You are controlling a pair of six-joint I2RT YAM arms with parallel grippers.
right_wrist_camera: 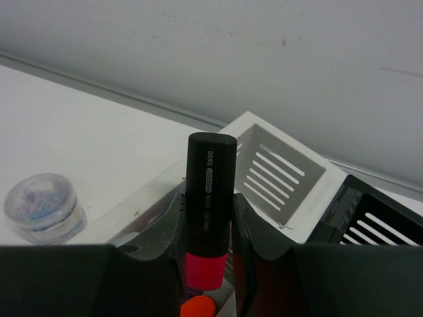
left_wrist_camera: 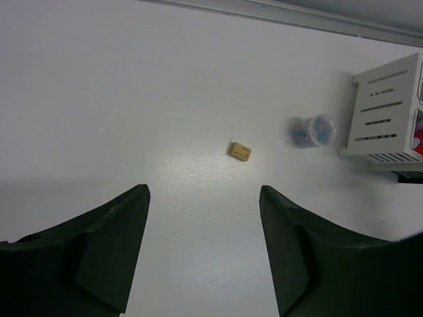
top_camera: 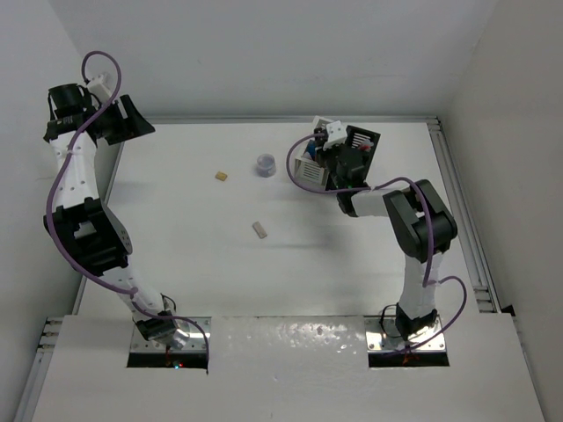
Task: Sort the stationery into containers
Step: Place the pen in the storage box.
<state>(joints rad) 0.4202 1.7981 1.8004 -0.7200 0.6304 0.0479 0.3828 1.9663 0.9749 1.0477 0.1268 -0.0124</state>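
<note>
My right gripper (right_wrist_camera: 206, 206) is shut on a stubby black highlighter (right_wrist_camera: 209, 175) with a pink end, held upright over the white container (right_wrist_camera: 281, 173). The black container (right_wrist_camera: 380, 224) adjoins it on the right. An orange highlighter end (right_wrist_camera: 198, 308) shows just below the held one. From above, the right gripper (top_camera: 328, 156) hangs over the white container (top_camera: 305, 161) beside the black container (top_camera: 362, 141). A beige eraser (top_camera: 221, 176), a greyish round piece (top_camera: 266, 164) and a small beige piece (top_camera: 259, 229) lie on the table. My left gripper (left_wrist_camera: 203, 193) is open and empty, far back at the left (top_camera: 134, 120).
The left wrist view shows the eraser (left_wrist_camera: 240, 151), the round piece (left_wrist_camera: 312, 131) and the white container (left_wrist_camera: 386, 112) ahead on the white table. The round piece (right_wrist_camera: 43, 206) sits left of the containers. Walls enclose the table on the back and sides.
</note>
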